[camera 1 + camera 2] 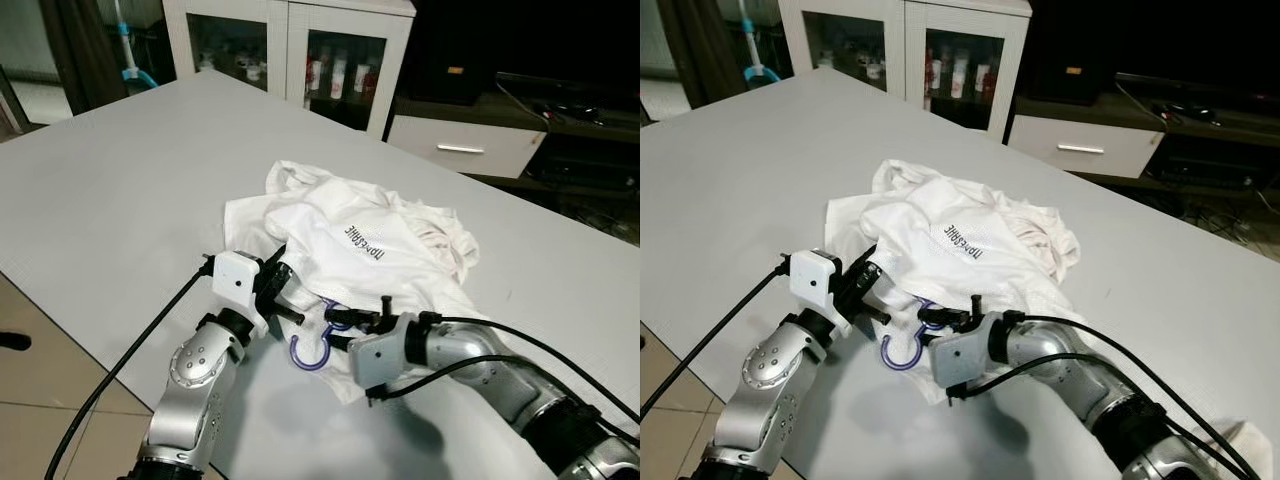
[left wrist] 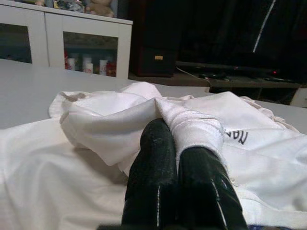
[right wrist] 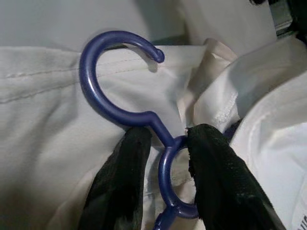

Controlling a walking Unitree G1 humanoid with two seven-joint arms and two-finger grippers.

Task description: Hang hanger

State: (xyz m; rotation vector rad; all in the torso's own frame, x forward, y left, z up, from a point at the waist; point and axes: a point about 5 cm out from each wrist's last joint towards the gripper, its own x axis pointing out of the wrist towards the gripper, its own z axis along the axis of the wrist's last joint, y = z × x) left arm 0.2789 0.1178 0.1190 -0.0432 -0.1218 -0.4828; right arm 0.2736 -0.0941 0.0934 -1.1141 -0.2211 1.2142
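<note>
Left gripper (image 1: 288, 283) sits at the near-left edge of the white T-shirt (image 1: 370, 245), fingers pressed together with a fold of the shirt's ribbed hem pinched between them; the left wrist view shows the cloth bunched over the fingertips (image 2: 158, 143). Shirt lies crumpled on the grey table (image 1: 120, 190), printed text facing up, not spread flat.

Blue hanger (image 1: 312, 350) is partly tucked under the shirt's near edge, its hook poking out over the cloth between the two grippers. Right gripper (image 1: 352, 322) is on the hanger's neck; the right wrist view has the two fingers (image 3: 122, 177) straddling the small ring just below the hook (image 3: 103, 72), closed in on it, so it looks gripped.

Progress: early-to-middle by my read. Hanger is held and seems to be going into the shirt, but its arms are hidden under cloth, so can't tell if the shoulders are seated. Nothing hung yet; lifting and hooking onto a rail is left.
</note>
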